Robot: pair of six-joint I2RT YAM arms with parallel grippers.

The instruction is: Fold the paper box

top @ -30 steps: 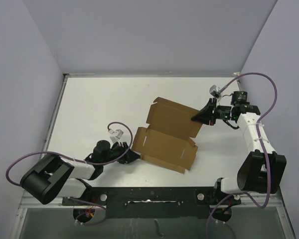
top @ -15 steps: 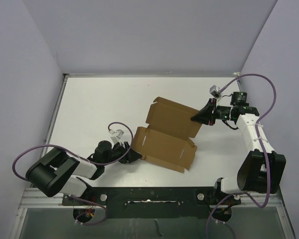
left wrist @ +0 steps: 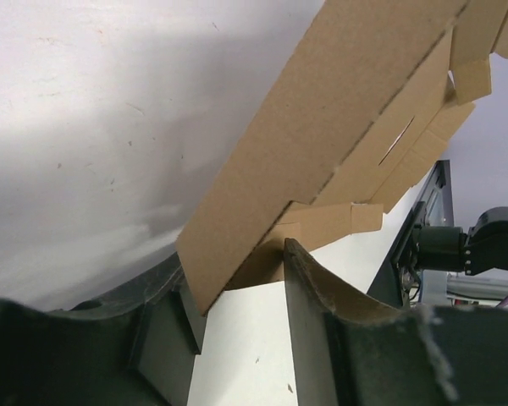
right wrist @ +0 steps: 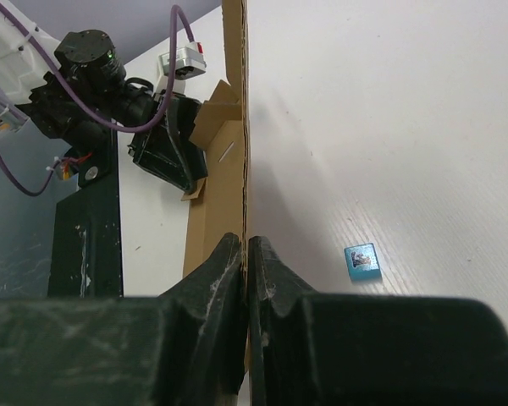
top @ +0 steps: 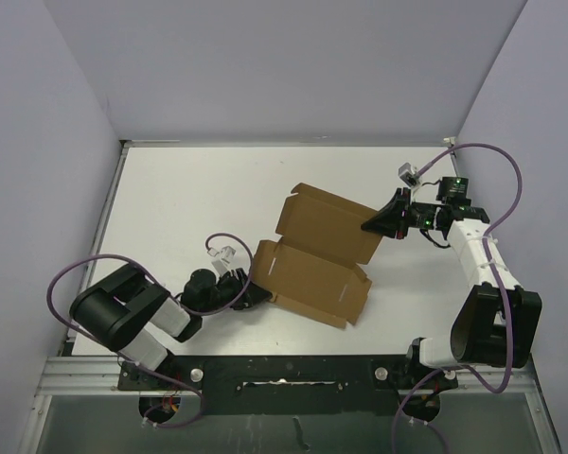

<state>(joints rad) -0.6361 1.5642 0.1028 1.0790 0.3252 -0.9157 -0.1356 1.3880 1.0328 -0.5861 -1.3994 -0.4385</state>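
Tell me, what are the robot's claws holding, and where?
The right gripper pinches the paper box by its upright panel's edge. The left gripper straddles a corner flap; whether it grips cannot be told.

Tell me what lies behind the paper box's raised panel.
A small blue cube lies on the table behind the paper box, apart from the panel. Only the right wrist view shows it. From above, the raised panel covers that spot.
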